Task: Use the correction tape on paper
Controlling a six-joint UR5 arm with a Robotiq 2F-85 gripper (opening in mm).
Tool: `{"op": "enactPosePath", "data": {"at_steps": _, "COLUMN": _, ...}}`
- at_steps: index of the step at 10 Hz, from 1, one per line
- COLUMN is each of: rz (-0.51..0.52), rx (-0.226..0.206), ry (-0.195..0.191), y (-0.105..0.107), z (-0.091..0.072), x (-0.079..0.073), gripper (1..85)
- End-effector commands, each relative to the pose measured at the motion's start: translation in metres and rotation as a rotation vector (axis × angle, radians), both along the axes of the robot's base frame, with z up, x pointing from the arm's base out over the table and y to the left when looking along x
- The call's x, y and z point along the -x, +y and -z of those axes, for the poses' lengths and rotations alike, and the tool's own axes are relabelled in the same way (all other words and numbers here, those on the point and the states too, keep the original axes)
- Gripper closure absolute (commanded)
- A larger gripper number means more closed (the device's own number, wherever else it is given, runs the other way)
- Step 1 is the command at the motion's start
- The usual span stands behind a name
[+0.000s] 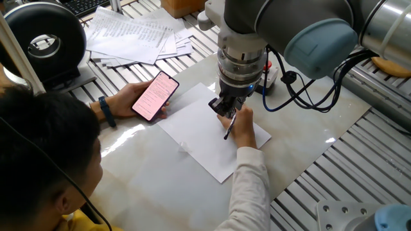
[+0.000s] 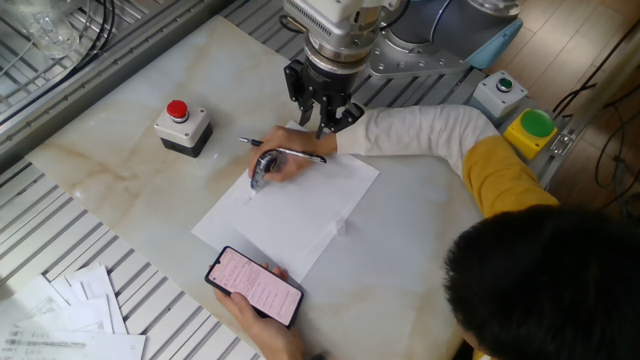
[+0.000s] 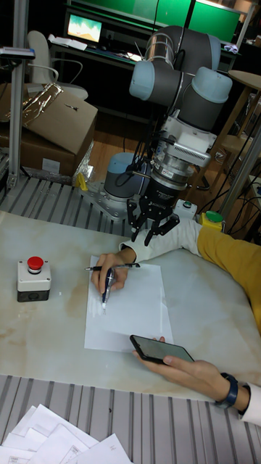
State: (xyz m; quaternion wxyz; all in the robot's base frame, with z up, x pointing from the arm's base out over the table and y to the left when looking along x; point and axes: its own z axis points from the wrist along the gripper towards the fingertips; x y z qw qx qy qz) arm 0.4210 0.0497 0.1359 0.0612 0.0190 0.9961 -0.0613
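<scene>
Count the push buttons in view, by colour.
Red button: 1
Green buttons: 2
Total: 3

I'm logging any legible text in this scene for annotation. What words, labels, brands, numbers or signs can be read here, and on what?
None can be read.
Phone: pink screen with lines of text, too small to read.
Printed sheets: rows of print, too blurred.
Paper: faint marks only, no legible writing.
Red button box: no readable label.
Green button box: no readable label.
End effector: no marking legible.
</scene>
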Motion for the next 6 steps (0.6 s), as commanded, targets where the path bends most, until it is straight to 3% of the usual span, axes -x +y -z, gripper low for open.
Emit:
{"op": "enactPosePath", "data": {"at_steps": 1, "rz": 0.002, "rx": -0.012, "ry": 0.0, "y": 0.0023, "z": -0.0005, "x": 0.0, "gripper": 50.3}}
{"op": "enactPosePath", "data": {"at_steps": 6, "rz": 0.002, "rx": -0.018, "ry": 0.0, "y": 0.0034, "z": 0.0002, "x": 0.0002, "gripper": 50.3}}
